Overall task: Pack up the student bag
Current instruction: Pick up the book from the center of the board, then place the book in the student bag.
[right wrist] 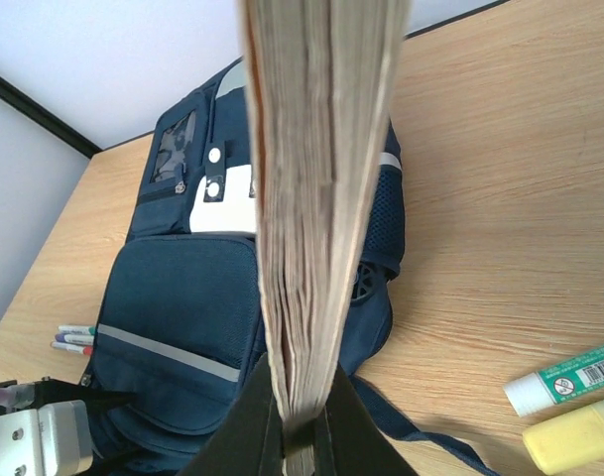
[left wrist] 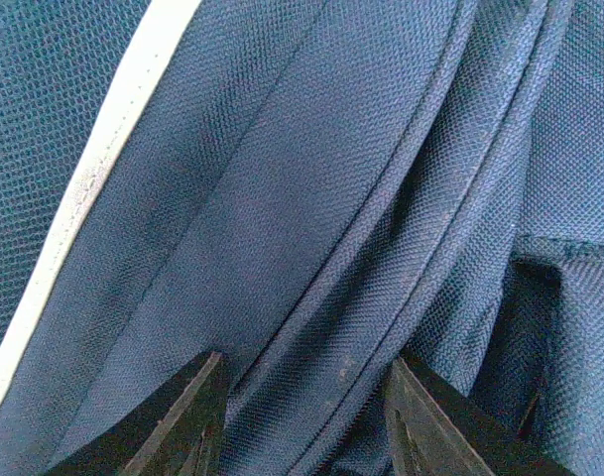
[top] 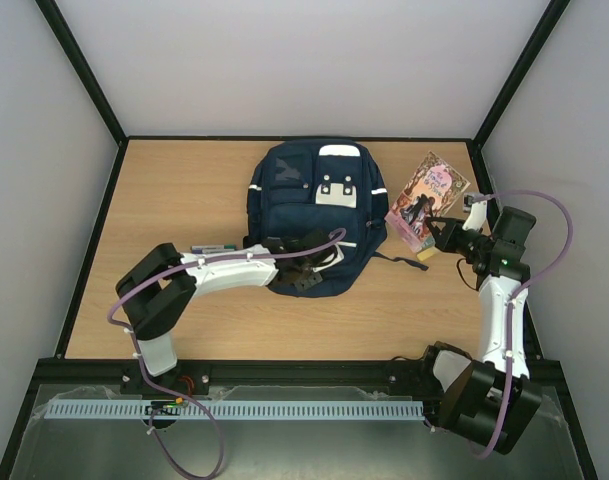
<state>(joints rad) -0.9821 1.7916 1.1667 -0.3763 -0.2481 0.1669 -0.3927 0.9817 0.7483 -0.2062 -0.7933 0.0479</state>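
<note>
Gripping the book [right wrist: 316,198], the right end effector [right wrist: 300,421] is clamped shut.

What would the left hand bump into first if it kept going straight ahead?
The bag. The left hand points right at its blue cloth, which fills the wrist view, so it looks very close, maybe already touching.
</note>
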